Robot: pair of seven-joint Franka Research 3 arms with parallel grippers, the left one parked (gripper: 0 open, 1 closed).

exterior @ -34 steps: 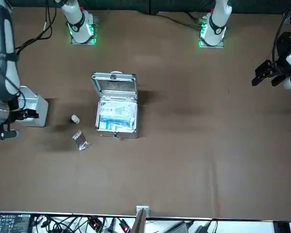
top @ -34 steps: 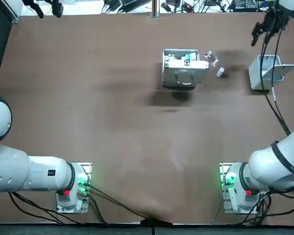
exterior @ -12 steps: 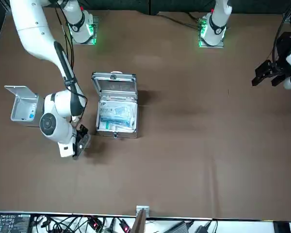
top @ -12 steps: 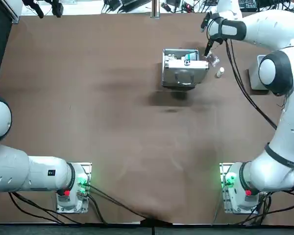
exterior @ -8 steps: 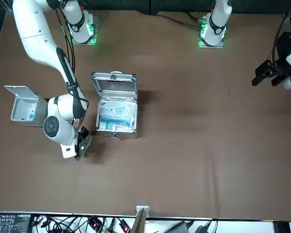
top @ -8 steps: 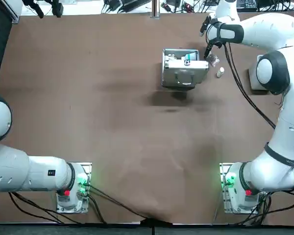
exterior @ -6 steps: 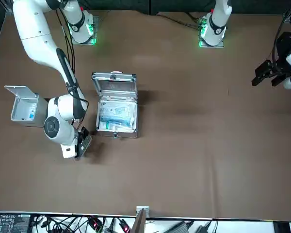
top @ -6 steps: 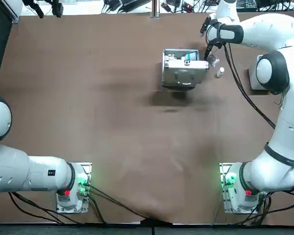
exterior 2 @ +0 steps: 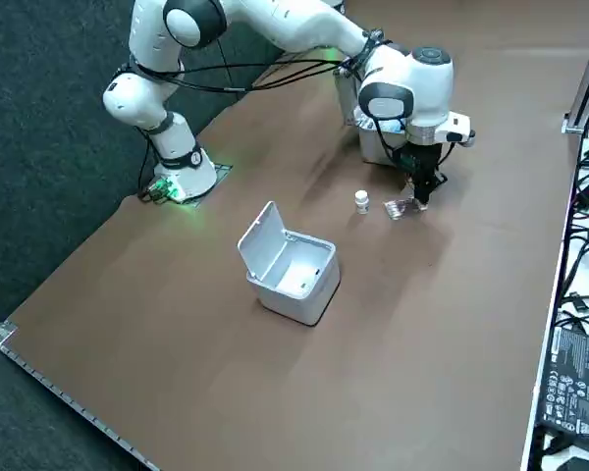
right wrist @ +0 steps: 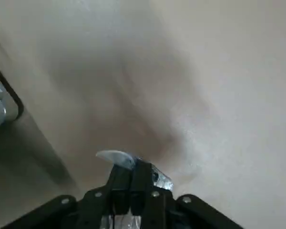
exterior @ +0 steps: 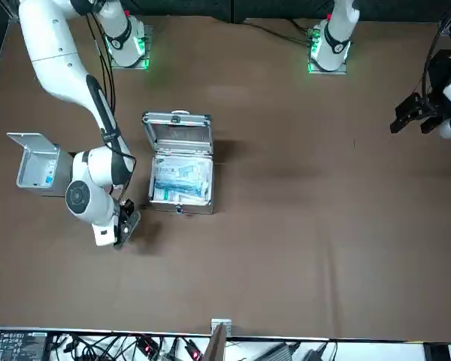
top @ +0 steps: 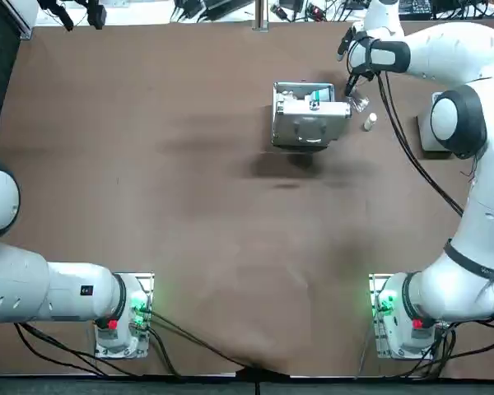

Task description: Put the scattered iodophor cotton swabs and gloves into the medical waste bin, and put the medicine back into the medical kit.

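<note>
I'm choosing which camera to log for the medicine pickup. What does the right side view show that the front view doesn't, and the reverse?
Only the right side view: the small white bottle and the clear blister pack on the table, with the right tool down at the pack; in the front view the arm largely hides them. Only the front view: the inside of the open medical kit, with packets in it. Both: the waste bin with its lid up, and the right arm reaching down beside the kit.

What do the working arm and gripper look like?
The right arm is glossy white with rounded links and grey joint caps, a black cable trailing along it, green light at its base. The right gripper, beside the medical kit, is black.
</note>
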